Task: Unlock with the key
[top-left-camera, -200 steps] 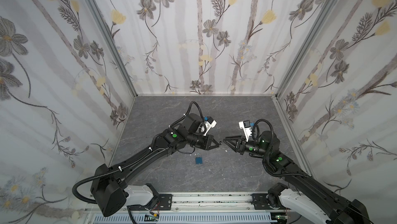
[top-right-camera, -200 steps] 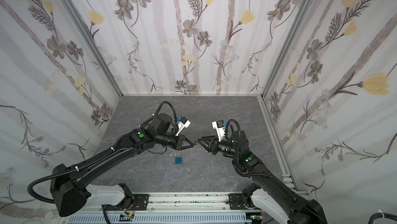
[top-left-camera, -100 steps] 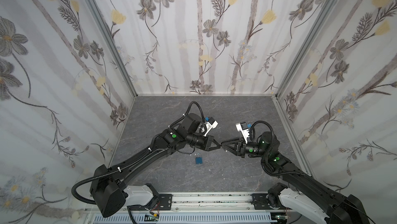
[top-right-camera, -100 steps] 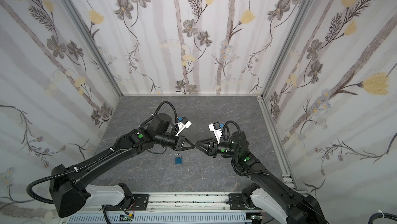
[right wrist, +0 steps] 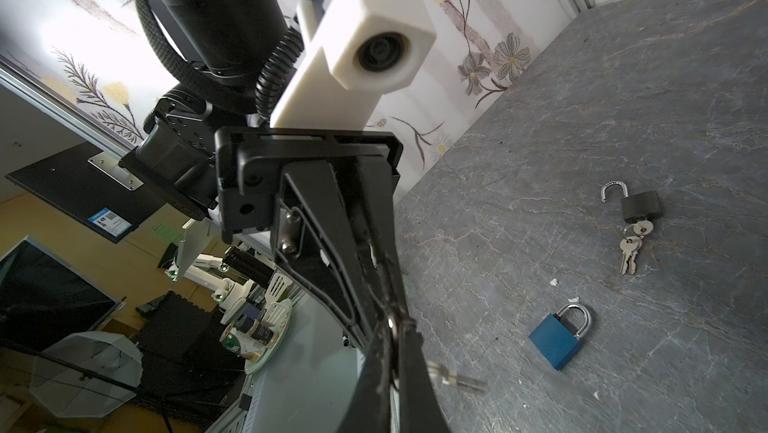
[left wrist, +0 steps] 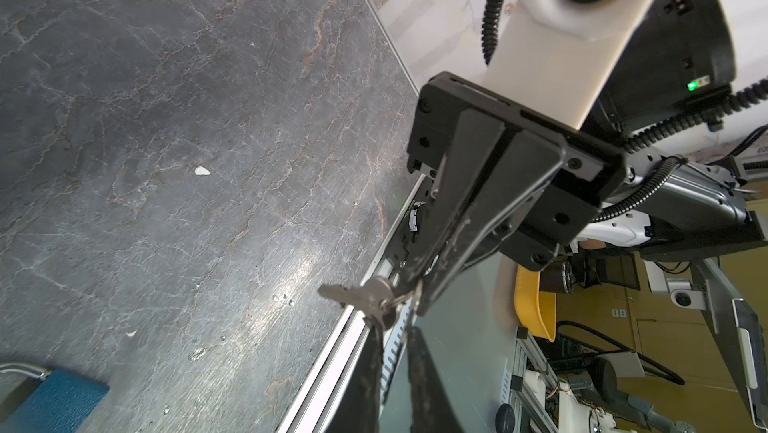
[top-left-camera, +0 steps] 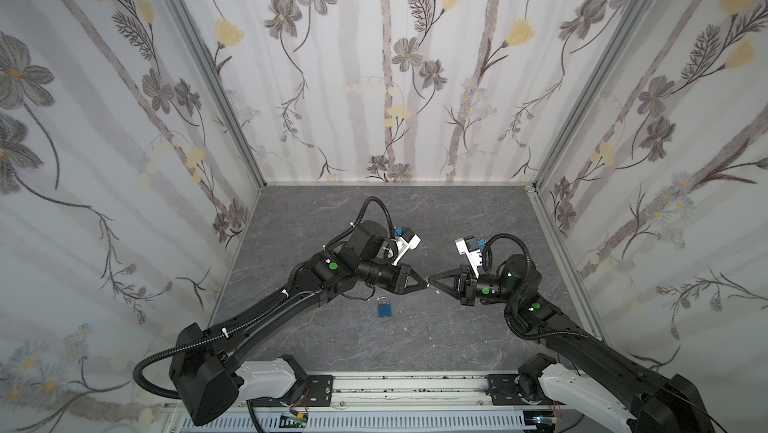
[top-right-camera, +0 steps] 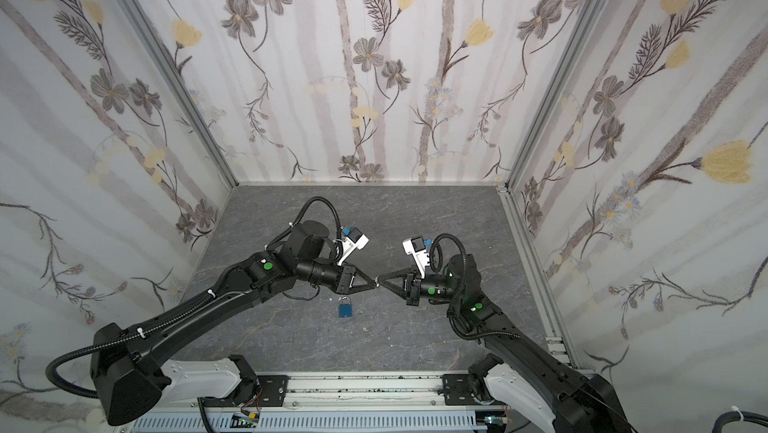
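Just beyond the blue padlock [top-left-camera: 385, 309], toward the back wall, the two pincers meet tip to tip above the grey tabletop [top-left-camera: 457, 223] in both top views. The right pincer [top-left-camera: 433, 281] is pressed together on the head of the key [left wrist: 353, 293], whose blade sticks out sideways from its tip. The left pincer [top-left-camera: 424, 285] stands slightly spread: the left wrist view shows a narrow gap between its fingers [left wrist: 370, 368], right by the key's head. The key appears only as a blur in the right wrist view [right wrist: 457, 381]. The blue padlock lies flat on the tabletop with its shackle closed, apart from both pincers. Farther from the pincers than the blue padlock, the right wrist view shows a black padlock [right wrist: 640, 206] lying with its shackle swung open and a bunch of keys [right wrist: 631, 244] hanging from its keyhole.
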